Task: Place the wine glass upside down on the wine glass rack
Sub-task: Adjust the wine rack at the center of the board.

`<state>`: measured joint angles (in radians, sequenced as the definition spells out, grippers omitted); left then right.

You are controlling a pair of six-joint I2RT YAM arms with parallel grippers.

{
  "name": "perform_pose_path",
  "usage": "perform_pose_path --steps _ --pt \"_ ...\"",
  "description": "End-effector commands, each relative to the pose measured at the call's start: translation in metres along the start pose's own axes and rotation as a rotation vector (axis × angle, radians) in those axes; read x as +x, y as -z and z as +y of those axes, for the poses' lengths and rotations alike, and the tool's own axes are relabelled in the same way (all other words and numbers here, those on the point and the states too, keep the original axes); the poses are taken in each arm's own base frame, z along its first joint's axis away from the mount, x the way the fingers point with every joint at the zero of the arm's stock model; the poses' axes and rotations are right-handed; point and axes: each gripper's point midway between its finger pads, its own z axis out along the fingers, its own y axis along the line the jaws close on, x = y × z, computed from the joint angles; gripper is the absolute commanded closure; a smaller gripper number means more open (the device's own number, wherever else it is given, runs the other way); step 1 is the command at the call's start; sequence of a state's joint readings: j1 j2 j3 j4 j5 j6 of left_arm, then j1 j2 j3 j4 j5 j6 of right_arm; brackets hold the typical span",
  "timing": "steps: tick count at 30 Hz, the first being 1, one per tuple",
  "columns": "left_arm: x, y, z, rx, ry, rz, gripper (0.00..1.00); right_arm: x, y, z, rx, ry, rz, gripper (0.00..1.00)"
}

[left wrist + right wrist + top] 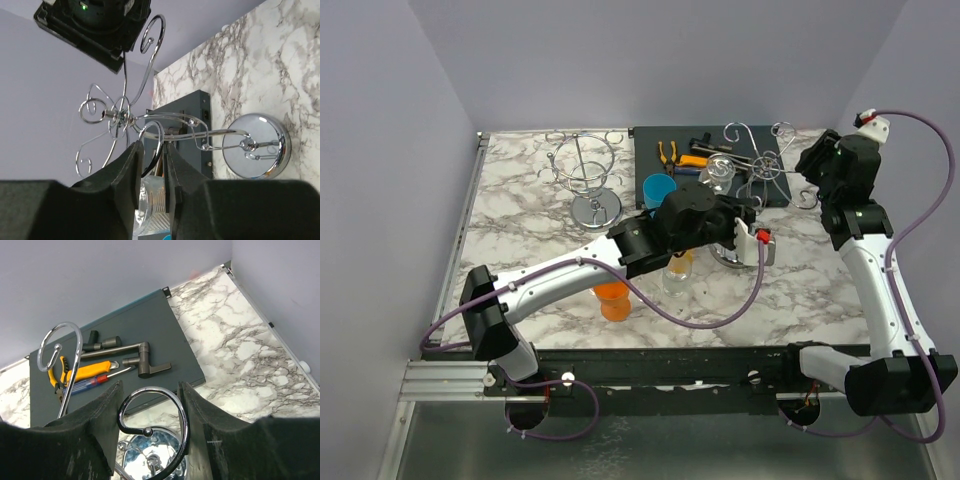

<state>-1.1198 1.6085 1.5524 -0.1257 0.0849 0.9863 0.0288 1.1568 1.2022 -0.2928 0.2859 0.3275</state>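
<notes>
**Marble worktop in a pale grey booth: contents**

- Surface: white marble table point(520, 240) with grey veins, closed in by plain grey walls point(670, 60) at the back and both sides.
- Landmark: dark mat point(645, 160) at the far middle of the table. On it lie yellow pliers point(668, 152), an orange utility knife, a blue-and-red screwdriver and grey angle wrenches point(145, 360).
- Wine glass rack point(765, 165): chrome wire, over the mat's right end.
- Wine glass point(718, 173): over the mat's near edge, against the rack's arms.
- Left gripper point(152, 145): jaws narrowly apart, glass and a rack loop showing in the gap; I cannot tell whether they grip.
- Right gripper point(147, 387): off the mat's right edge, jaws closed on a rack curl.
- Second rack point(585, 165): left of the mat.
- Blue cup point(658, 188): at the mat's near-left corner.
- Orange cup point(613, 300): well nearer than the mat.
</notes>
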Motion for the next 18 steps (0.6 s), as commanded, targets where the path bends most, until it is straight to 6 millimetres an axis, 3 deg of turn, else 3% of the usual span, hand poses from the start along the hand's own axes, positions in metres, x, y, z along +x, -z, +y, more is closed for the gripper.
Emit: perform_pose_path --steps 1,4,9,11,13,16,18 --pt "0.033 0.016 0.013 -0.059 0.042 0.122 0.62 -0.008 0.007 -0.024 0.09 0.073 -0.014 0.57" --pt "0.023 0.018 0.013 -0.06 0.067 0.102 0.46 -0.009 0.006 -0.021 0.082 0.067 -0.017 0.48" --pt "0.008 0.022 0.018 -0.074 0.125 0.068 0.35 -0.025 0.009 -0.018 0.077 0.062 -0.04 0.38" --pt "-0.004 0.026 0.021 -0.069 0.187 0.027 0.29 -0.039 0.013 -0.014 0.066 0.061 -0.067 0.31" --pt "-0.017 0.032 0.024 -0.061 0.248 -0.016 0.16 -0.054 0.018 -0.008 0.045 0.06 -0.091 0.23" --pt "-0.029 0.043 0.031 -0.071 0.358 -0.041 0.02 -0.079 0.029 0.002 0.002 0.065 -0.129 0.22" --pt "-0.035 0.054 0.045 -0.107 0.475 -0.022 0.01 -0.091 0.036 0.009 -0.028 0.069 -0.144 0.22"
